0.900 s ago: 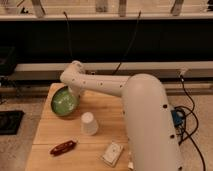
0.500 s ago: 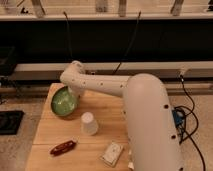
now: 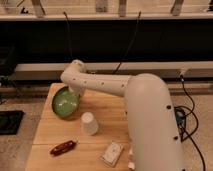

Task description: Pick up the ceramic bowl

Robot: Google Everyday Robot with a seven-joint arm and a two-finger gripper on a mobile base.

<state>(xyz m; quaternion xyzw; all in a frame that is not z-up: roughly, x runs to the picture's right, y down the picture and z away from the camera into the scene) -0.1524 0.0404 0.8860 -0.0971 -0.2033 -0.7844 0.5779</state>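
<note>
The gripper [image 3: 76,93] is kept at the rim of the ceramic bowl [image 3: 65,103], just to its right. Its grip cannot be told. The bowl has been moved slightly, so the lift is judged begun.

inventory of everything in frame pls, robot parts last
bowl: 1, green, table's rear left
cup: 1, white, upturned, table centre
red item: 1, red-brown, long, front left; kind unclear
white packet: 1, front edge, beside the arm
table: 1, light wood
cables: several, black, on the right
arm: 1, white, reaches from front right to the bowl
gripper: 1, at the bowl's right rim
</note>
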